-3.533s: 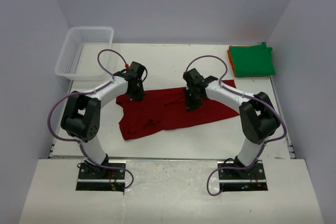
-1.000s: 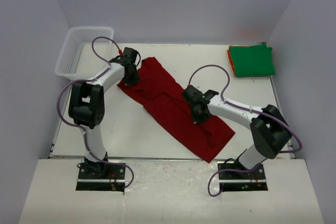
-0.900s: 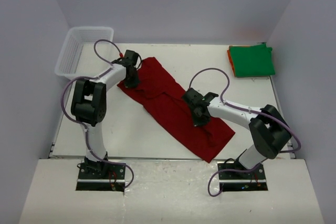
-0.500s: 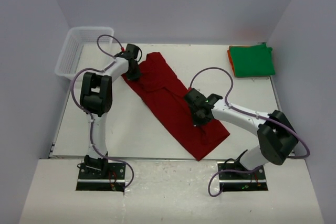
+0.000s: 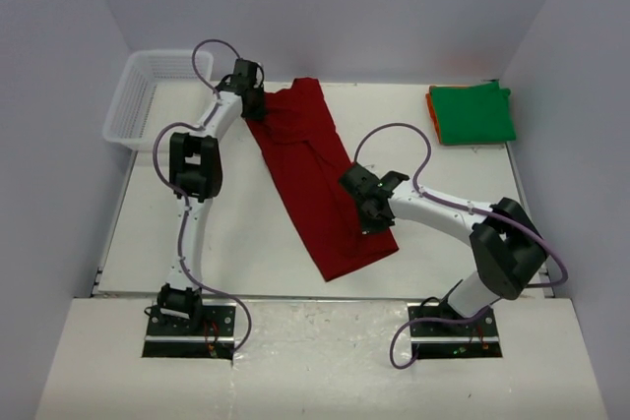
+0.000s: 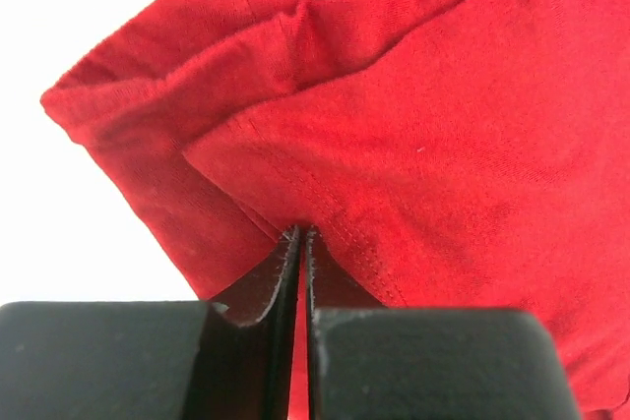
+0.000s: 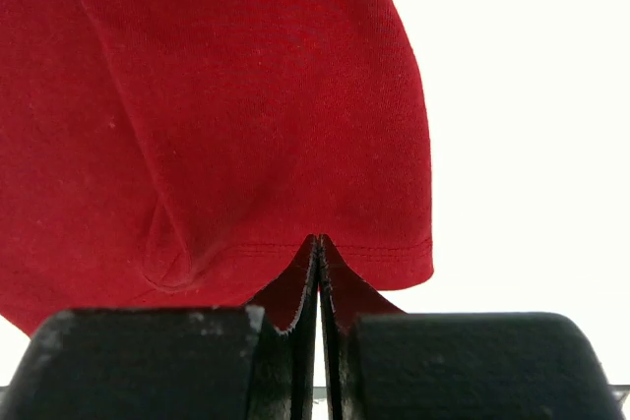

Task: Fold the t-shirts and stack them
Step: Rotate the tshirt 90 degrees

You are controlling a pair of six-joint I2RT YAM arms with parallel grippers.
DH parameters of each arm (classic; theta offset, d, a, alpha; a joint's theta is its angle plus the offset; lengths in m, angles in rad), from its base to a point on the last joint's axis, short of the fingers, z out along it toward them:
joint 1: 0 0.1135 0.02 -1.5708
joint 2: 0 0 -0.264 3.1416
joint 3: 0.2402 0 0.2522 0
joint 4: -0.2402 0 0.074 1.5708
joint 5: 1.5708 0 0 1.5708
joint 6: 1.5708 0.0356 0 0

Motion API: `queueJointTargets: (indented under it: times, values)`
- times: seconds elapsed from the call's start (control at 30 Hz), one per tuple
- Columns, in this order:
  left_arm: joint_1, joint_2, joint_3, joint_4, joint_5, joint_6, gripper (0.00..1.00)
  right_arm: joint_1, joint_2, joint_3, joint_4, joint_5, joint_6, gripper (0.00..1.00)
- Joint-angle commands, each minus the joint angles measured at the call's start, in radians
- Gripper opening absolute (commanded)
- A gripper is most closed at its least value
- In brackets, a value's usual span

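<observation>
Right now the dark red t-shirt lies stretched in a long diagonal strip across the table, running from the far left side down toward the near middle. At the far end, the left gripper has its jaws pressed together on bunched cloth by a sleeve. Near the other end, the right gripper hovers empty above the stitched hem edge, jaws tight. That's 1 thin pinch, and there's the worry: only a sliver of fabric sits between the left gripper's fingers, so a hard pull could slide an edge free and slacken the strip. Layers look doubled up near the sleeve, so a fold from here may trap wrinkles. Far right, the green t-shirt sits folded on the orange t-shirt, well apart. The basket stands far left.
</observation>
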Motion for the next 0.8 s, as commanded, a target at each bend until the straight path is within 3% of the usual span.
queueJointTargets:
  times: [0.0, 0.17, 0.3, 0.47, 0.57, 0.6, 0.63, 0.77]
  values:
    - [0.017, -0.062, 0.029, 0.106, 0.062, 0.113, 0.1, 0.005, -0.002, 0.021, 0.01, 0.022, 0.002, 0.0]
    - [0.015, -0.238, -0.002, 0.22, 0.089, 0.101, 0.24, 0.005, 0.021, 0.039, -0.003, 0.039, -0.003, 0.0]
    - [0.006, -0.365, -0.006, 0.219, 0.19, 0.017, 0.41, 0.002, 0.02, 0.034, -0.001, 0.058, 0.005, 0.0]
    - [-0.073, -0.498, -0.093, 0.15, 0.178, -0.06, 0.46, -0.014, 0.024, 0.027, 0.005, 0.058, 0.014, 0.0]
    - [-0.135, -0.585, -0.271, 0.125, 0.158, -0.134, 0.32, -0.034, 0.027, 0.016, 0.013, 0.056, 0.008, 0.0]
    - [-0.153, -0.622, -0.316, 0.111, 0.138, -0.163, 0.12, -0.045, 0.024, 0.005, 0.017, 0.058, 0.003, 0.0]
    - [-0.184, -0.635, -0.36, 0.101, 0.096, -0.172, 0.01, -0.051, 0.021, 0.001, 0.023, 0.055, 0.0, 0.0]
    - [-0.244, -0.742, -0.665, 0.144, 0.029, -0.241, 0.0, -0.08, 0.01, -0.019, 0.065, -0.002, -0.017, 0.0]
